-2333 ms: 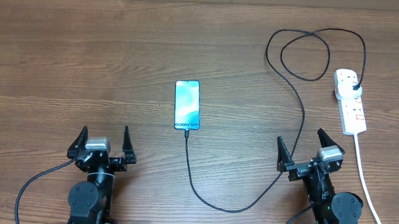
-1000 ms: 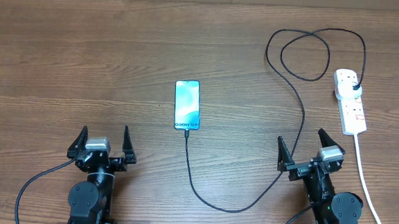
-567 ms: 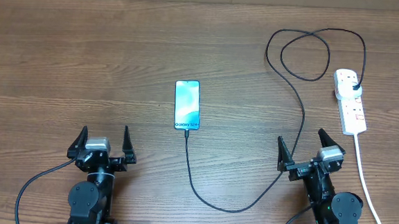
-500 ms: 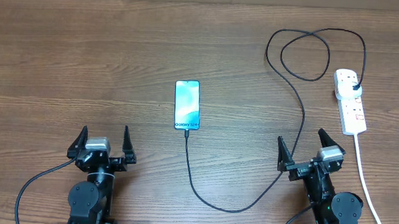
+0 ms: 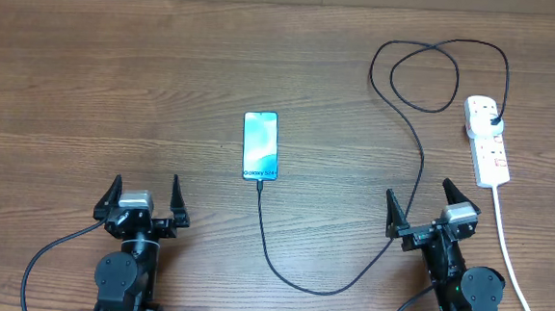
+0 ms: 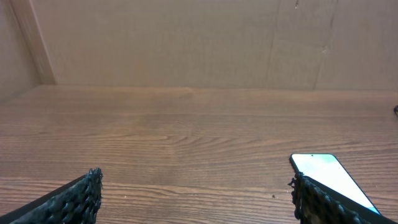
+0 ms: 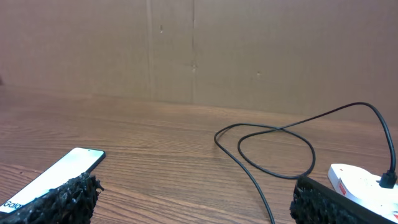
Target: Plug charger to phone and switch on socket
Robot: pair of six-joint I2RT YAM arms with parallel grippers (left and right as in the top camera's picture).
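Observation:
The phone (image 5: 260, 146) lies flat mid-table with its blue screen up; it also shows in the left wrist view (image 6: 326, 175) and the right wrist view (image 7: 57, 173). The charger (image 5: 417, 174), a thin black cable, meets the phone's near edge, curves toward the front, then loops back (image 7: 274, 134) to its black plug in the socket (image 5: 487, 141), a white strip (image 7: 357, 181) at the right. My left gripper (image 5: 145, 196) (image 6: 194, 180) stands open near the front left, empty. My right gripper (image 5: 418, 195) (image 7: 194, 186) stands open at the front right, straddling the cable without touching it.
The socket's thick white cord (image 5: 509, 252) runs down the right side past my right arm. A cardboard wall (image 6: 186, 43) closes off the back of the wooden table (image 5: 117, 88).

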